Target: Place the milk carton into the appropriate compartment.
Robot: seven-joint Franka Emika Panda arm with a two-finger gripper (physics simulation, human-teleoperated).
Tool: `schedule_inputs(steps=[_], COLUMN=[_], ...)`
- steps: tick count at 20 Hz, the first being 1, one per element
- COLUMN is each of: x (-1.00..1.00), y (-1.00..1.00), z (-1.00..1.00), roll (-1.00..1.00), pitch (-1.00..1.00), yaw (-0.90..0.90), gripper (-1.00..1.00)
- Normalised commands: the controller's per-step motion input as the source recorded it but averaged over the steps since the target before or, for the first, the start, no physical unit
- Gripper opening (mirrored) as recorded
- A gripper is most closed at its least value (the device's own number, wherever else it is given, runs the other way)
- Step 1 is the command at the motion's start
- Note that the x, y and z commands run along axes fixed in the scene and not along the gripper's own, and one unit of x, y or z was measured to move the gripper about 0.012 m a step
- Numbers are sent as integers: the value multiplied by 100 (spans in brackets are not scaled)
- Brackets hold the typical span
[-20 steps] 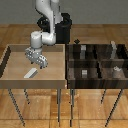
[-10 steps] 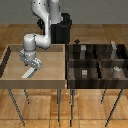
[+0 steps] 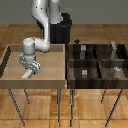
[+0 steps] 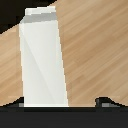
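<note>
The milk carton (image 3: 26,74) is a small pale white carton on the floor of the light wooden tray (image 3: 50,75) at the exterior view's left. My gripper (image 3: 30,67) hangs right over it and points down. In the wrist view the carton (image 4: 43,60) fills the middle, very close, with its white side and grey peaked end showing. One dark fingertip (image 4: 103,101) shows apart from the carton's side. The other finger shows at the carton's left edge. The jaws look open, with nothing held.
A dark wooden box with several compartments (image 3: 97,62) stands at the exterior view's right. It holds a small grey cube (image 3: 84,73), a taller slim grey box (image 3: 114,49) and another small object (image 3: 116,70). The tray has raised walls (image 3: 65,65).
The gripper has moved a little toward the exterior view's left and lower, closer onto the carton. The carton stays on the tray floor.
</note>
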Motion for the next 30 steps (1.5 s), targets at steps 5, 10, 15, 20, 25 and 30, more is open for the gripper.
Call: schedule_inputs(steps=[5,10,15,20,25,30], x=[0,0,0,-7,-100,-100], y=[0,0,0,0,0,0], z=[-20,20,100,80,0,0], roll=[0,0,0,0,0,0], pitch=[0,0,0,0,0,0], yaw=[0,0,0,0,0,0], gripper=[-100,-100,-100,-100,-100,-100])
